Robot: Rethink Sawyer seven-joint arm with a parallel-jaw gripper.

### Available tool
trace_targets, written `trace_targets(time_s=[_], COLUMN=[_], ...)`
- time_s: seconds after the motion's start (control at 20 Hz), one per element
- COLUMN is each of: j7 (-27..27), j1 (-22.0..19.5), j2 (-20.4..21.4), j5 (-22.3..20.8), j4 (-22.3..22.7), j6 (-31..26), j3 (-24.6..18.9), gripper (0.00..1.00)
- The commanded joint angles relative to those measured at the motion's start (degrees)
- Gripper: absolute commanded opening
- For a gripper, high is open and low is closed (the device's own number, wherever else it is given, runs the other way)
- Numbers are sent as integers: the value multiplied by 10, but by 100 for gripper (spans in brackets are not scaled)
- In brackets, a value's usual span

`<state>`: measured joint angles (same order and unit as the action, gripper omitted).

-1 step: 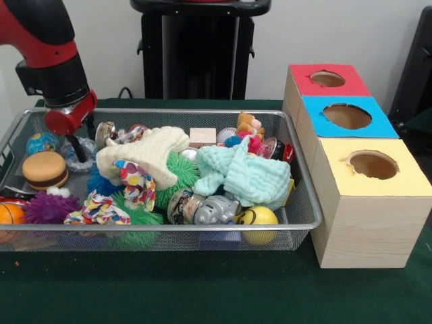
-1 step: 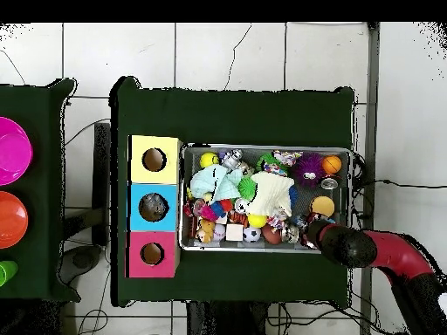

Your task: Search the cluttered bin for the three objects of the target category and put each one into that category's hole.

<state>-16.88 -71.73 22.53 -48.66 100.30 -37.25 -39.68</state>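
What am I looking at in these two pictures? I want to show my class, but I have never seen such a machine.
It is a red and black robot arm working at a green table. One picture looks across the table; the other looks straight down. A wire basket holds jumbled toys and cloths: a toy burger, a yellow ball, a mint cloth. Beside it stand three boxes with holes, topped red, blue and yellow. The gripper dips into the basket's corner; what it holds, if anything, is unclear.

The wire bin [image 1: 307, 196] is silver-grey on a dark green tablecloth [image 1: 202, 290]. Box tops run red [image 1: 327, 79], blue [image 1: 345, 116] and yellow [image 1: 372, 165] over pale wood. Inside lie a cream cloth [image 1: 145, 154], a mint cloth [image 1: 246, 174], a purple spiky ball [image 1: 48, 208], a yellow smiley ball [image 1: 258, 219] and a multicoloured rope [image 1: 101, 210].
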Motion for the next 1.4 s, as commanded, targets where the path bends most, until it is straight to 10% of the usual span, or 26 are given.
trace_targets(time_s=[0.05,0.5,0.55,1.4], j7=[14,-1,0,-75], j1=[5,16,15,85], j2=[-25,-12,-11,19], j5=[-33,-38,-38,-11], j4=[-51,-52,-53,-48], j6=[14,20,21,34], j3=[17,26,25,47], gripper=[100,100,0,0])
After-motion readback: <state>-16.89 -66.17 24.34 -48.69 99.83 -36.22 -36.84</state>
